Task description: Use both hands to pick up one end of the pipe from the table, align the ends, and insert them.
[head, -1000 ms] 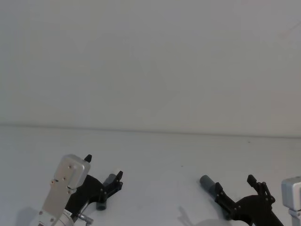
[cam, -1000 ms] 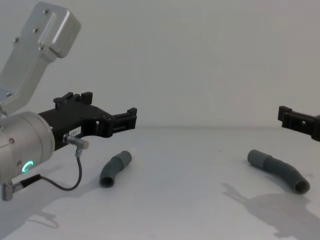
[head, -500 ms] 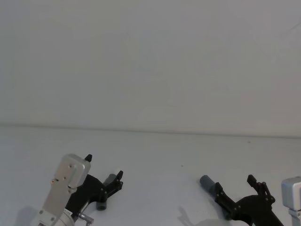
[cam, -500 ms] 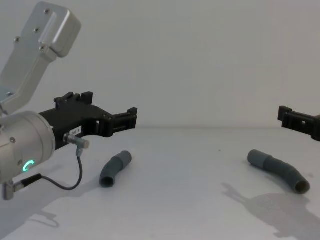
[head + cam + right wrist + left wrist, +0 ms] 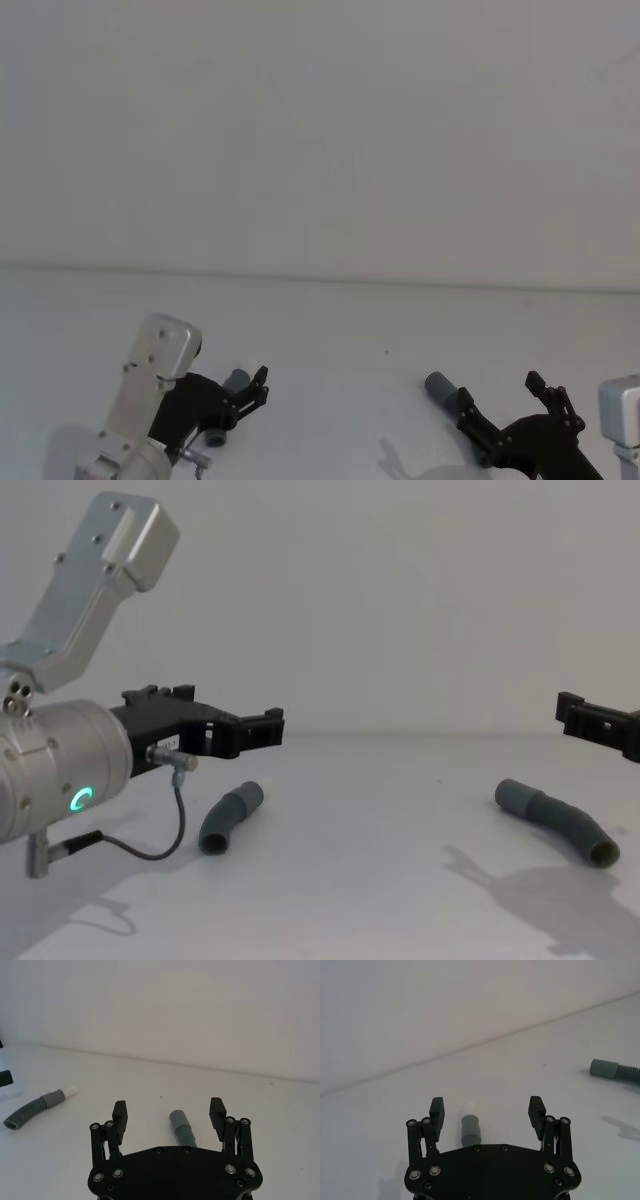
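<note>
Two dark grey ribbed pieces of the pipe lie apart on the white table. The left piece has a white tip at its far end. My left gripper hovers open just above and short of it, and the piece shows between the jaws. The right piece has a smooth grey cuff at its far end. My right gripper hangs open and empty over its near part, also seen from the head.
A plain pale wall stands behind the table's far edge. A thin black cable loops under the left wrist. Bare table lies between the two pieces.
The left arm has shifted a little to the right and forward, its gripper still open above the left piece. The right gripper and both pieces have not moved.
</note>
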Controlling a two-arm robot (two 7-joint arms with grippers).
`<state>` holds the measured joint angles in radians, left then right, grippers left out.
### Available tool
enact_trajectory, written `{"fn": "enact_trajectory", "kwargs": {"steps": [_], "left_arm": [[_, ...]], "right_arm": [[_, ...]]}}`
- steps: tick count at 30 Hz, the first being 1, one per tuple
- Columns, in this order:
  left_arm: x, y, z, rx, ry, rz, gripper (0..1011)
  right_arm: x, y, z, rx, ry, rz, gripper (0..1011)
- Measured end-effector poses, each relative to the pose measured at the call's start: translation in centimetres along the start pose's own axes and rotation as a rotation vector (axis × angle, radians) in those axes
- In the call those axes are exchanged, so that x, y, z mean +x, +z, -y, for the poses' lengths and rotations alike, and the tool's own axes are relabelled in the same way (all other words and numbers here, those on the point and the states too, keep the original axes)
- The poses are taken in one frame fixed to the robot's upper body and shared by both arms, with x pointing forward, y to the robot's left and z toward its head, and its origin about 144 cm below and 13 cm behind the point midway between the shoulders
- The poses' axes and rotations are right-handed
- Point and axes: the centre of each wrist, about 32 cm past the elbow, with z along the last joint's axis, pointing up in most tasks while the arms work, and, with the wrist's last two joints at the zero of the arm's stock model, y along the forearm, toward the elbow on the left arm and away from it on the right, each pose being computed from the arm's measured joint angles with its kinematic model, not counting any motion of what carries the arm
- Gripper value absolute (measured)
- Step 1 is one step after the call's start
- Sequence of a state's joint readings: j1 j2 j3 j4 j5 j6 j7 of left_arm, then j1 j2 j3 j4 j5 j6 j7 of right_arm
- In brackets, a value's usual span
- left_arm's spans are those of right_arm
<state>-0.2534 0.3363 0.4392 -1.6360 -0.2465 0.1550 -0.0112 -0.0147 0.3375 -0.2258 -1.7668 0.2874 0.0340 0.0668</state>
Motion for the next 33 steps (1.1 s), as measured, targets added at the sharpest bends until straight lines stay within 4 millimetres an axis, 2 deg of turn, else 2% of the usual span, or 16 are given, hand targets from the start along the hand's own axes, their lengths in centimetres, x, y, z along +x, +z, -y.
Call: {"fn": "enact_trajectory", "kwargs": {"steps": [18, 33], "left_arm": [[-1.5, 3.1, 0.6, 0.228, 0.069, -0.152, 1001], [-1.0, 4.4, 1.6, 0.377, 0.088, -0.191, 1001]], "right_arm": [[0.0, 0.0, 0.0, 0.000, 0.000, 0.000, 1000], [0.0, 0.0, 0.0, 0.000, 0.000, 0.000, 1000]]}}
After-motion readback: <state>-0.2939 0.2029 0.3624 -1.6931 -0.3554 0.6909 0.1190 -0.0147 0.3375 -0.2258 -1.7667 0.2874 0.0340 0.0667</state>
